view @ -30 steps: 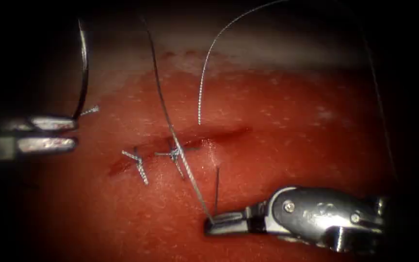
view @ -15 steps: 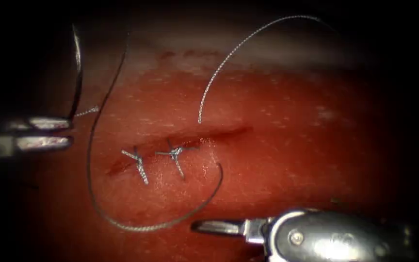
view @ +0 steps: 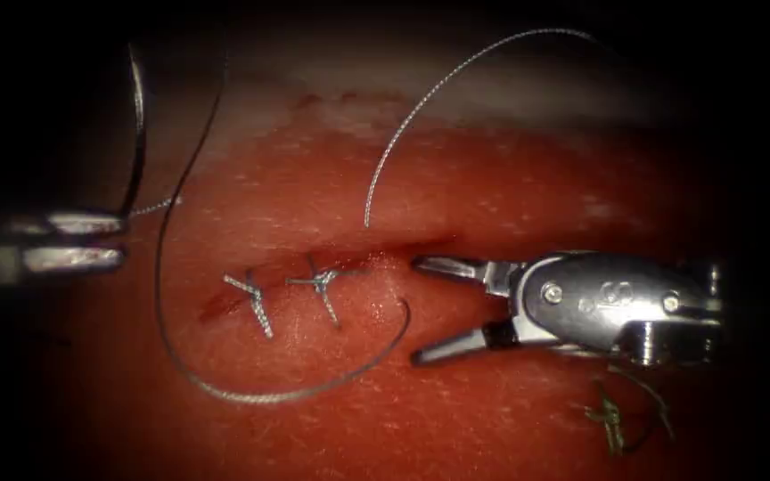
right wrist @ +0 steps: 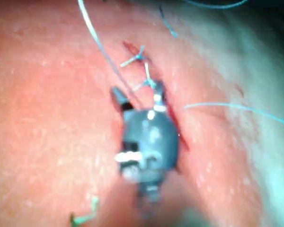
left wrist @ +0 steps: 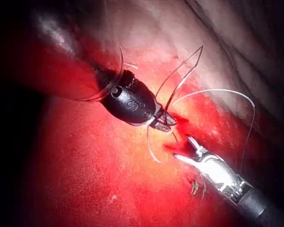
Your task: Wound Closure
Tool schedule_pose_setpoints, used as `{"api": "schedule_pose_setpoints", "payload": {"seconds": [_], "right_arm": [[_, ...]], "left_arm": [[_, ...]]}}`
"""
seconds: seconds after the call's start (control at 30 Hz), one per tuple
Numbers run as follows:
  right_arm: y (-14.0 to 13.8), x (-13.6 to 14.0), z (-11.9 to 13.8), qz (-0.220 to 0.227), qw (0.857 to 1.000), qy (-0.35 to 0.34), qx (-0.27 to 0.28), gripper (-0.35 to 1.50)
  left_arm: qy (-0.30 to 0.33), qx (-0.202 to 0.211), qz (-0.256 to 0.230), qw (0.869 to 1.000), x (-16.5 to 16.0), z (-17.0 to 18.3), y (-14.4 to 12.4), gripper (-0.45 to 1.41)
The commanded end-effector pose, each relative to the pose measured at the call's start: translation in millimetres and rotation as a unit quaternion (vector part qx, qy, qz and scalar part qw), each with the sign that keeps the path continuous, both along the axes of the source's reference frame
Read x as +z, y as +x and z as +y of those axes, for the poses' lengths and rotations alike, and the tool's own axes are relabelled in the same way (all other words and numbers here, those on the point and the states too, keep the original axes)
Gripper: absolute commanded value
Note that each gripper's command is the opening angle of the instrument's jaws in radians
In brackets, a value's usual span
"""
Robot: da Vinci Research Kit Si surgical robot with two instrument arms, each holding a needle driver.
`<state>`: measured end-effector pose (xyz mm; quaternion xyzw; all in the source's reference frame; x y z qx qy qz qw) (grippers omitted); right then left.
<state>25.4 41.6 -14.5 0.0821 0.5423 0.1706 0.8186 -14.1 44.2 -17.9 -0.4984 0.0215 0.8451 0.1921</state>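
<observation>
Left hand (view: 91, 240) grips needle (view: 138, 134) (clear of tissue (view: 536, 178)) — right hand (view: 421, 310) agape, empty.

right: bare tissue (view: 528, 187) beyond the cut (view: 403, 247) | centre: thread (view: 251, 395) loops around two knotted stitches (view: 256, 298) | low right: cut thread end (view: 612, 419) lies loose
</observation>
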Motion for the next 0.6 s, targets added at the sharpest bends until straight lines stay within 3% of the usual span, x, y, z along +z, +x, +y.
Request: {"api": "schedule_pose_setpoints", "payload": {"seconds": [0.03, 0.07, 0.1, 0.13, 0.2, 0.33, 0.6], "right_arm": [[1.0, 1.4, -0.8, -0.005, 1.000, -0.001, -0.003, 1.26], [1.3, 1.8, -1.0, -0.009, 1.000, -0.003, -0.004, 1.23], [1.7, 2.3, -1.1, -0.008, 1.000, -0.003, -0.007, 1.06], [1.7, 2.4, -1.1, -0.004, 1.000, 0.000, -0.016, 0.66], [1.6, 2.5, -1.0, 0.012, 0.999, 0.015, -0.046, -0.35], [0.6, 1.5, -1.5, 0.011, 0.998, 0.035, -0.046, -0.35], [1.0, -4.4, -4.8, 0.022, 0.995, 0.062, -0.078, -0.35]], "left_arm": [[0.001, -0.001, 0.000, 1.000, 0.9, -0.5, -0.5, -0.35], [0.003, -0.002, -0.001, 1.000, 1.0, -0.5, -0.5, -0.35], [0.003, -0.001, 0.000, 1.000, 1.1, -0.6, -0.5, -0.35], [0.003, -0.001, 0.000, 1.000, 1.1, -0.6, -0.5, -0.35], [0.003, -0.001, 0.000, 1.000, 1.2, -0.6, -0.5, -0.35], [0.003, -0.001, 0.000, 1.000, 1.1, -0.6, -0.5, -0.35], [0.003, -0.001, 0.002, 1.000, 1.3, -0.6, -0.6, -0.35]]}}
